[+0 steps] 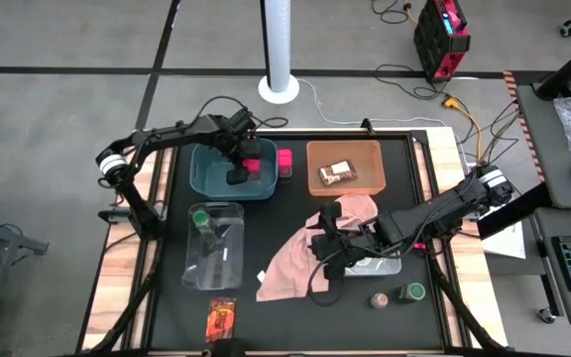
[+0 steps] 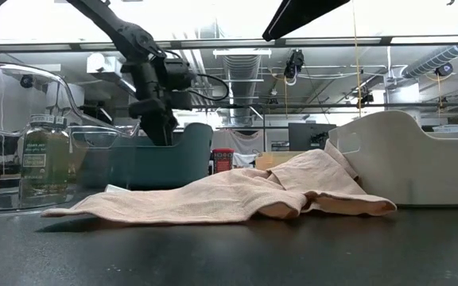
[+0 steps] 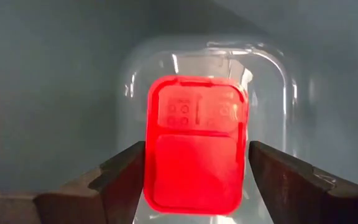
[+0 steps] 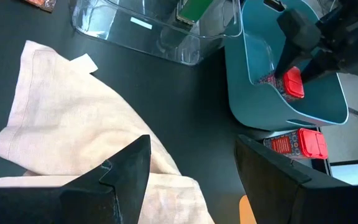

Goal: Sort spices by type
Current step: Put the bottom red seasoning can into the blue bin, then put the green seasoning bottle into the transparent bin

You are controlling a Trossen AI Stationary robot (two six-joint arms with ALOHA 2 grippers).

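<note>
No legible text on the jar label (image 2: 40,160) or pink box (image 3: 196,149).

Glossy plastic pink box (image 3: 196,149), soft cloth (image 2: 229,195)

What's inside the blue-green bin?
Inside the teal bin sits a pink spice box, with the left gripper open around it. The gripper and arm hide part of the bin's floor, so anything under them cannot be seen.
</note>
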